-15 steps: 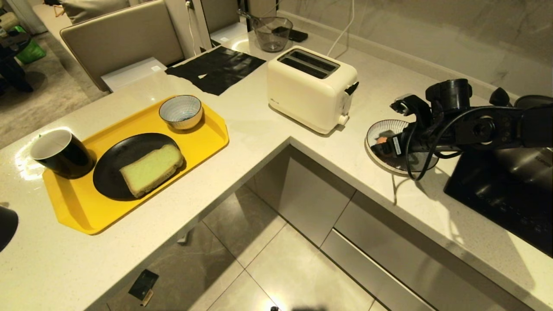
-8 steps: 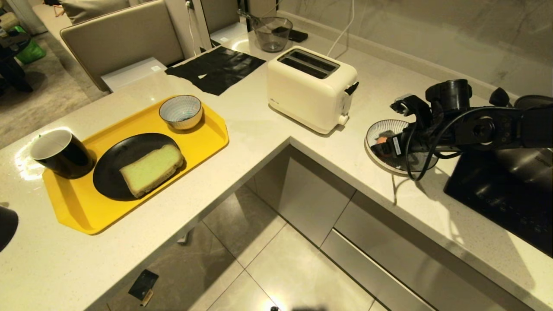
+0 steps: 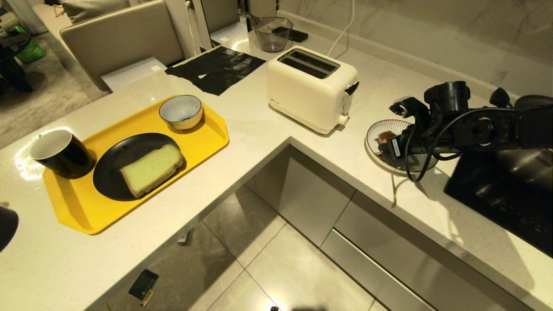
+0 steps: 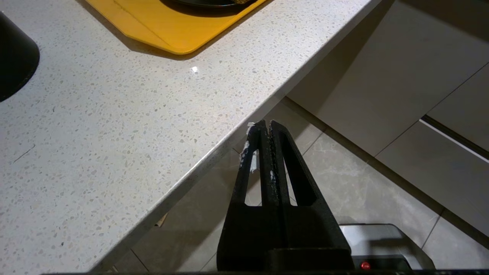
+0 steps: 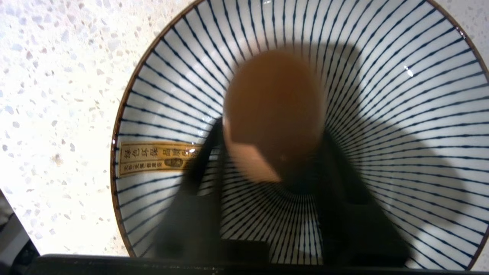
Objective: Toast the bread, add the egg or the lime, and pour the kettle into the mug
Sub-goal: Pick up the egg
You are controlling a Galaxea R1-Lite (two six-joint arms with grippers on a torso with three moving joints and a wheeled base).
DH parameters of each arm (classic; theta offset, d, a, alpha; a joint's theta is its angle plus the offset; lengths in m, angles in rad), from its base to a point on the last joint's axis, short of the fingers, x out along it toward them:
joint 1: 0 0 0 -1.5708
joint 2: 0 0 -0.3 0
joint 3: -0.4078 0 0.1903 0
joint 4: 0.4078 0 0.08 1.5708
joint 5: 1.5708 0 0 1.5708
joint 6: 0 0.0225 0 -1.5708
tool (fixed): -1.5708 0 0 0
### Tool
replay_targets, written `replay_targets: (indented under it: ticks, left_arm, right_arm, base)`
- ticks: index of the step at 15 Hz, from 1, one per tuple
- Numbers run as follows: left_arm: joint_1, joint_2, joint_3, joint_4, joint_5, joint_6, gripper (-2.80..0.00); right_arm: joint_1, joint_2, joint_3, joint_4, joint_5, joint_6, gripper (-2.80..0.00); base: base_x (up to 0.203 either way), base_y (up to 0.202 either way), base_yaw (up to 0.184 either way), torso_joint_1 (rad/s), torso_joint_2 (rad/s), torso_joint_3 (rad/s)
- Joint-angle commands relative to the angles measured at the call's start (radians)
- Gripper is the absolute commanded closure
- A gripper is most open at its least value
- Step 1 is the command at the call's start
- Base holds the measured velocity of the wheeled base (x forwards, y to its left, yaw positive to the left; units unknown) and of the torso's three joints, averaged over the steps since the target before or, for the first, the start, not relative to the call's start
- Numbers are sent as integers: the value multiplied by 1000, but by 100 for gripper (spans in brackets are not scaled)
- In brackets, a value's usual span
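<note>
A light-brown egg (image 5: 273,99) lies in a blue-striped dish (image 5: 401,76) on the right counter. My right gripper (image 5: 271,133) reaches into the dish, its two fingers closing around the egg's sides. From the head view the egg (image 3: 383,138) shows at the tips of that gripper (image 3: 382,146). The pale green bread (image 3: 151,169) rests on a black plate (image 3: 116,160) on the yellow tray (image 3: 86,211). The black mug (image 3: 60,153) stands at the tray's left corner. Only a black rounded edge, which looks like the kettle (image 3: 6,226), shows at far left. My left gripper (image 4: 264,124) is shut and empty beside the counter edge. No lime is in view.
A cream two-slot toaster (image 3: 309,88) stands at the counter's inner corner. A small striped bowl (image 3: 180,111) sits on the tray. A black cooktop (image 3: 497,194) with a steel pot (image 3: 527,166) lies right of the dish. A black mat (image 3: 216,67) lies behind the tray.
The right gripper's fingers are closing in from wide open around the egg in the striped dish. The left arm and everything on the tray have stayed put.
</note>
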Motion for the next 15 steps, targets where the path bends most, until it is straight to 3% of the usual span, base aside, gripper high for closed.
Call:
replay_targets:
  ticks: [1,12,15]
  left_arm:
    - [1,1,-1,0,0,0,0]
    - [0,1,0,0,0,0,0]
    - [1,1,0,0,0,0,0]
  right_arm:
    - [0,1,-1,0,0,-1,0]
    - [-21,-21,-9,-3,6,-6,0]
    - [-34,-47,-2,-36,14,-65,0]
  base:
    - [0,0,0,0,0,0]
    - [0,0,0,0,0,0]
    - [0,0,0,0,0,0]
